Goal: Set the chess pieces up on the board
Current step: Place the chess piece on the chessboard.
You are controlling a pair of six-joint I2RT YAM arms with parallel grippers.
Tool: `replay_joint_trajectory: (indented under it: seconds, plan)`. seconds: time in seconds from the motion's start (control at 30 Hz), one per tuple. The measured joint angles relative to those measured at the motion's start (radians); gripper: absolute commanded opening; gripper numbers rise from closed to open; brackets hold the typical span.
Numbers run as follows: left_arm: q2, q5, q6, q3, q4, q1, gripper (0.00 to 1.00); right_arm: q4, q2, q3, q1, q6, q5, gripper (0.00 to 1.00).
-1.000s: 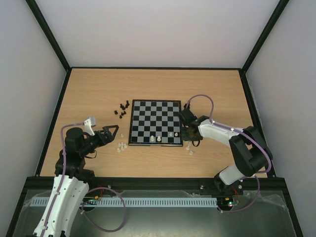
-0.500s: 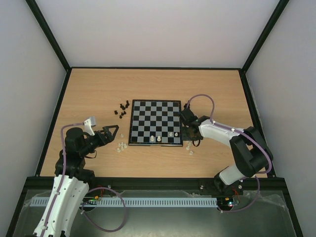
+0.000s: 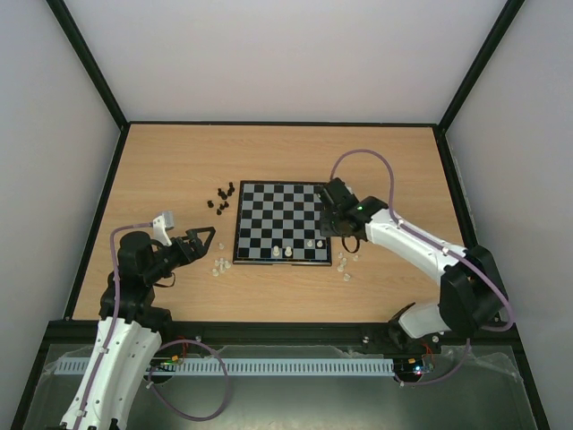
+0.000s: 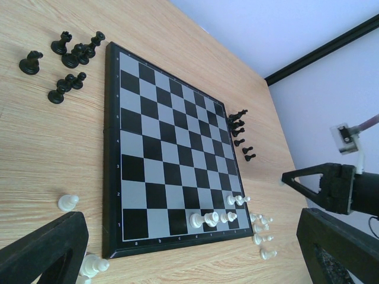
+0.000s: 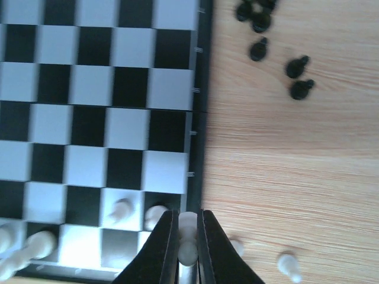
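On the wooden desk (image 3: 179, 161), the right end effector (image 5: 188, 236) pinches a pale piece (image 5: 188, 228) over the near right corner of the board (image 3: 269, 210), free squares lying just leftward, while the left end effector (image 3: 208, 242), spread wide, sits well off left.

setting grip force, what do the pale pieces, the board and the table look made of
Pale pieces: likely plastic, whitish, maybe slightly see-through, smooth sheen.
Board: looks like hard plastic or coated card, flat printed checks, faint glare; cannot tell which.
Table: wood or wood-look laminate, straight grain lines, matte.
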Motion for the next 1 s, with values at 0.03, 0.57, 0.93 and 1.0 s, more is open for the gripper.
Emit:
replay_joint_trajectory:
  seconds: [0.03, 0.57, 0.93, 1.0]
  plan:
    - [0.0, 0.0, 0.0, 0.0, 0.0, 0.0, 1.0, -0.008, 0.0, 0.018, 0.018, 0.0, 0.001, 0.05]
    - [0.0, -0.008, -0.001, 0.0, 0.0, 0.0, 0.99, -0.022, 0.236, 0.154, 0.188, -0.003, -0.03, 0.05]
    - [0.0, -0.011, -0.001, 0.0, 0.0, 0.0, 1.0, 0.001, 0.32, 0.177, 0.203, -0.005, -0.05, 0.06]
    - [0.0, -0.011, -0.001, 0.0, 0.0, 0.0, 1.0, 0.006, 0.334, 0.177, 0.203, -0.006, -0.053, 0.06]
